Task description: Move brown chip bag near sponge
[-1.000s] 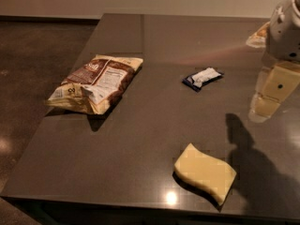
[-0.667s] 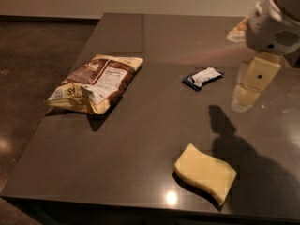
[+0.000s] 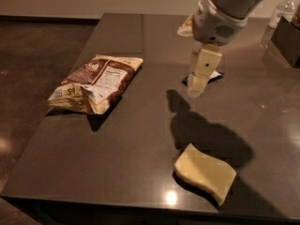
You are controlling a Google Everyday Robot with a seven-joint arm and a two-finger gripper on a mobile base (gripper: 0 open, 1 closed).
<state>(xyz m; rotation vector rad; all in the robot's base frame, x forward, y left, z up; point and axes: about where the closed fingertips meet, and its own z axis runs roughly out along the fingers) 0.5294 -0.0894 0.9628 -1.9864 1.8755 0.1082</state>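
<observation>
One change matters: over the last second the gripper (image 3: 198, 84) has swung in from the table's right side. It now hangs above the table (image 3: 126, 149) up-and-back from the sponge (image 3: 205, 172), directly over a small dark packet (image 3: 217, 75). Earlier it stood farther right of the sponge. It holds nothing, and it is spread wide open. Its shadow (image 3: 206, 132) falls on the bare top just behind the sponge.

Neither the bag nor the sponge has shifted. The brown chip bag (image 3: 96, 83) lies flat, label up, well to the left of the sponge and farther back, close to the table's left edge. The sponge sits near the front edge, apart from everything else.

By my judgement the arm is in its approach, crossing toward the bag, and no grasp has begun. The carry toward the sponge is all still to do. The packet under the gripper is not the target and could be brushed if the arm drops too soon.

As for containers, the bag looks closed and somewhat puffed, its contents unseen. Far back and right of the sponge, a dark box (image 3: 287, 37) stands at the frame edge with a clear bottle (image 3: 282, 7) behind it. What the box holds cannot be seen.
</observation>
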